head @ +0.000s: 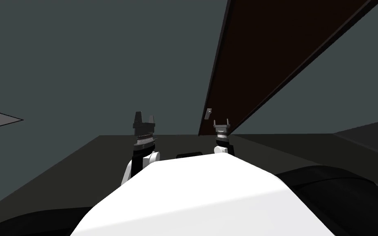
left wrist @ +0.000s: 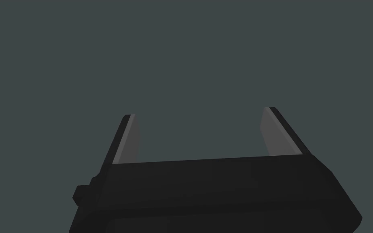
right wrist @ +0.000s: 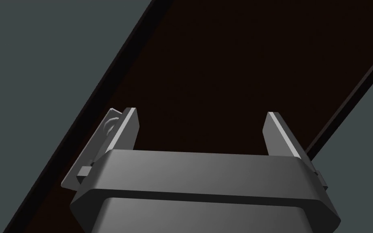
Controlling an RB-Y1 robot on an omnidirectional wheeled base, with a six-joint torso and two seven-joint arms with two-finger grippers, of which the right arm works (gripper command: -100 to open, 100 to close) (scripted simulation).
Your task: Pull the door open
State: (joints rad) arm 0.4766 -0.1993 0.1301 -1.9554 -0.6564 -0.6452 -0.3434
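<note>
Grey-blue wall point(head: 81, 61) flanks the dark brown door point(head: 274, 53). My right gripper point(right wrist: 200, 129) and left gripper point(left wrist: 200, 131) both gape wide, empty. The handle point(right wrist: 109, 126) sits just outside one right finger, so closing now would likely grab nothing.

The head camera sits above both arms and looks steeply down and forward, rolled, so the dark door point(head: 266, 61) slants across the upper right and the grey wall point(head: 81, 61) covers the left. The left wrist camera looks along the left gripper point(left wrist: 200, 112) at that wall, which reads as a flat grey plane. The right wrist camera looks along the right gripper point(right wrist: 201, 112) at the door face from close range, with the handle point(right wrist: 109, 126) just beside 1 finger. Head and right wrist views share the door, its edge and the handle. Head and left wrist views share the wall.
</note>
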